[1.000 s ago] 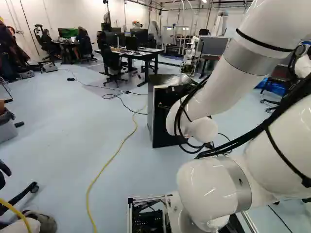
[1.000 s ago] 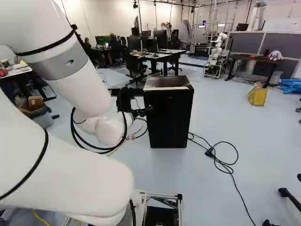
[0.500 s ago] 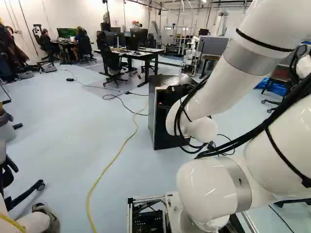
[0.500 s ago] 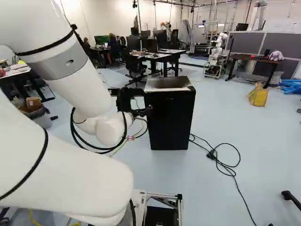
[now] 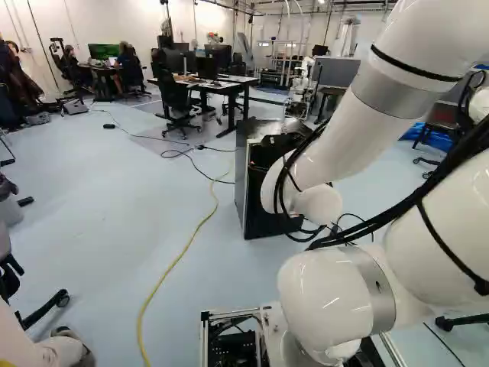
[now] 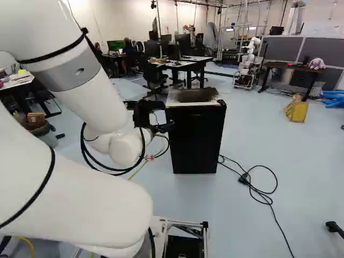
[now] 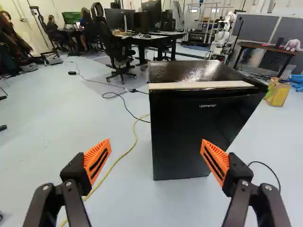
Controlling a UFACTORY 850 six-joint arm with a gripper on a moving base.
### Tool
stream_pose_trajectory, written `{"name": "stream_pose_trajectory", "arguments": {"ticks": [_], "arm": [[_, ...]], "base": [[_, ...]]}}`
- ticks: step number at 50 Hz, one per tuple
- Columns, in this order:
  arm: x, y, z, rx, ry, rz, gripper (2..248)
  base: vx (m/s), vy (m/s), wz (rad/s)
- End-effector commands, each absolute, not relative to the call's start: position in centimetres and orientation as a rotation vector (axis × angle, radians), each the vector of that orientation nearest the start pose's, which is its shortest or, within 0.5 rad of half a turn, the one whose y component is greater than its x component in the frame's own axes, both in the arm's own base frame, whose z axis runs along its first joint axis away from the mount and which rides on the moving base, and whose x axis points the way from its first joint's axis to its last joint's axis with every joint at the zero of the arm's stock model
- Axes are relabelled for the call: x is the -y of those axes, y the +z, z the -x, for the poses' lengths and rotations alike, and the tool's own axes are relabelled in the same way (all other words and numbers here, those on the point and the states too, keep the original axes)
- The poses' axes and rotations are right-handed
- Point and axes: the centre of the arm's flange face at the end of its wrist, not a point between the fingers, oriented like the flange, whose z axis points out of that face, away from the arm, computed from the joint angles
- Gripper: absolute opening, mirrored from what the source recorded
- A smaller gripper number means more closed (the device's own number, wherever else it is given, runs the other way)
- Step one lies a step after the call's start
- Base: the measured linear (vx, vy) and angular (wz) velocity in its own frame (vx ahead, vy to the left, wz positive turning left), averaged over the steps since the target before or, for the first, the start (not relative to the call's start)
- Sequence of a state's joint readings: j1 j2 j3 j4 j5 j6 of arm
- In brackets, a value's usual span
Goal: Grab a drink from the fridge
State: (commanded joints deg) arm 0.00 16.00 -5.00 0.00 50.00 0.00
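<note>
In the right base view my gripper (image 6: 163, 127) reaches out in front of the black fridge (image 6: 196, 141), overlapping its left edge there. The wrist view has the gripper (image 7: 155, 153) open, its orange pads wide apart with nothing between them. Ahead of it stands the fridge (image 7: 194, 127), upright on the floor, door shut, with a pale strip along the top front edge. The gap between fingers and door looks clear of contact. At the left base view the arm hides part of the fridge (image 5: 241, 180). No drink is visible; the fridge's inside is hidden.
A yellow cable (image 5: 174, 264) runs along the floor left of the fridge; a black cord (image 6: 263, 196) lies right of it. Beyond are desks (image 7: 156, 38) with chairs, another robot (image 6: 248, 62) and a yellow bag (image 6: 296, 109). A chair foot (image 5: 47, 307) stands near the left.
The base has moved: the fridge stands slightly nearer and larger, and the floor cord has shifted right in the right base view. The arm keeps its pose against its lowest joint.
</note>
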Motion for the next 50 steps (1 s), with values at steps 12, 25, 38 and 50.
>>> {"name": "stream_pose_trajectory", "arguments": {"ticks": [12,25,38,50], "arm": [[0.00,36.56,-27.03,0.000,-1.824,2.558,247],[0.00,36.56,-27.03,0.000,-1.824,2.558,247],[0.00,36.56,-27.03,0.000,-1.824,2.558,247],[0.00,36.56,-27.03,0.000,-1.824,2.558,247]], "base": [[0.070,0.036,-0.010],[0.067,0.035,-0.010],[0.069,0.036,-0.010],[0.071,0.038,-0.010]]}}
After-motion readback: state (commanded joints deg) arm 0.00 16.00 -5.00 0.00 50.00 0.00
